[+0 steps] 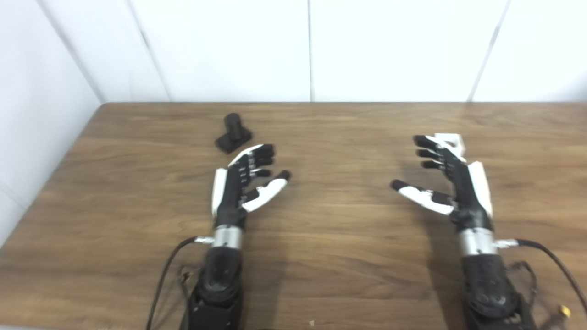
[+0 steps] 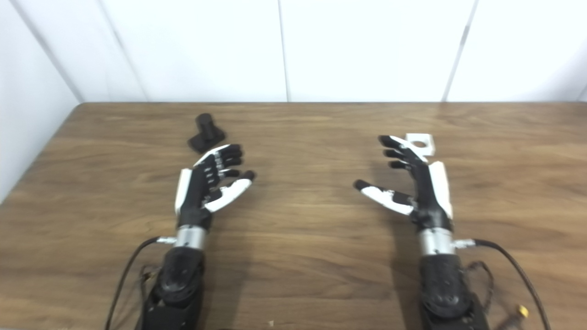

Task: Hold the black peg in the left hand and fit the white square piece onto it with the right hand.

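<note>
Left eye view, left hand: fingers spread, thumb out, holding nothing, above the wood.
Right hand: fingers apart, thumb stretched inward, empty as well.
Black peg: stands upright on its square base, just beyond the left hand's fingertips, apart from them.
White square piece: flat, hole upward, just behind the right hand's fingertips; whether they touch, I cannot tell.
Table: brown wood grain, white wall behind.

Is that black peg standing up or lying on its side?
Standing up: the black peg rests on its flat base on the table, post pointing upward.
</note>
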Robot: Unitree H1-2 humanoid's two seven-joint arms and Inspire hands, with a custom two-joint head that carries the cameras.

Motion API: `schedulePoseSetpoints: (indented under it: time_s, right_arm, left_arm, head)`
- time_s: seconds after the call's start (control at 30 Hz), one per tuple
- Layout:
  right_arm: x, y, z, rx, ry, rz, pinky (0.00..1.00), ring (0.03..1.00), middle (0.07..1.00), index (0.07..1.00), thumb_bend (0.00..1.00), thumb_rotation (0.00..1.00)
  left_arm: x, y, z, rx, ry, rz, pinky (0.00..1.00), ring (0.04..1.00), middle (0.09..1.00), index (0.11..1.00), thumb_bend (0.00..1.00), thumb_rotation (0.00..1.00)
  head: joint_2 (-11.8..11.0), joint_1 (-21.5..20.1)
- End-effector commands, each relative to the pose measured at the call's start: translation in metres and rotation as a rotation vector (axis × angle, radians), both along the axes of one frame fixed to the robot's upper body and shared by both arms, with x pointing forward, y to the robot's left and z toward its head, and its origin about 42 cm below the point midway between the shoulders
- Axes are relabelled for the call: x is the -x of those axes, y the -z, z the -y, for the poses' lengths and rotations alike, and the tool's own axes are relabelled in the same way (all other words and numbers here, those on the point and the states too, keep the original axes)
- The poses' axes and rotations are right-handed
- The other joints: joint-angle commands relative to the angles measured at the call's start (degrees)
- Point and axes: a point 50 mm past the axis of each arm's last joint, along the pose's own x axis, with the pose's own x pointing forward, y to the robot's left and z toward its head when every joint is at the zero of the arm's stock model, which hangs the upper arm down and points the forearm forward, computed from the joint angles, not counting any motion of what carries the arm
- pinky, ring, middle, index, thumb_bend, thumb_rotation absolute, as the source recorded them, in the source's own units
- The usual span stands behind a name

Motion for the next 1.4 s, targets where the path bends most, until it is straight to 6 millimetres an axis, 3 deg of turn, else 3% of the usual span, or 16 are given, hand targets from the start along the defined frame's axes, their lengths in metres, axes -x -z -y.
schedulePoseSetpoints:
  time_s: [0.0,0.47,0.73,1.0,1.37]
  right_arm:
    - [-0.001,0.001,0.020,0.025,0.009,0.021,0.70,0.768,0.794,0.769,0.72,0.21]
    - [-0.005,0.001,0.022,0.034,0.011,0.027,0.69,0.760,0.785,0.759,0.73,0.23]
    - [-0.006,0.002,0.023,0.036,0.006,0.032,0.69,0.760,0.785,0.756,0.73,0.23]
    - [-0.007,0.000,0.024,0.028,0.004,0.033,0.69,0.759,0.783,0.758,0.73,0.23]
    - [-0.009,-0.003,0.025,0.029,0.004,0.031,0.68,0.753,0.781,0.749,0.73,0.22]
  left_arm:
    - [0.000,0.006,0.013,0.015,0.009,-0.007,0.62,0.725,0.740,0.699,0.66,0.19]
    - [-0.003,0.002,0.008,-0.073,-0.046,0.012,0.68,0.763,0.763,0.704,0.68,0.21]
    - [-0.015,-0.006,-0.012,-0.248,-0.084,0.041,0.71,0.777,0.769,0.699,0.71,0.25]
    - [-0.028,-0.019,-0.030,-0.346,-0.183,0.040,0.66,0.750,0.747,0.676,0.75,0.24]
    - [-0.045,-0.035,-0.051,-0.462,-0.254,0.049,0.68,0.793,0.773,0.673,0.72,0.22]
  head:
    - [0.0,0.2]
    - [-0.1,0.4]
    - [-0.4,0.2]
    - [-0.3,0.0]
    - [-0.3,-0.1]
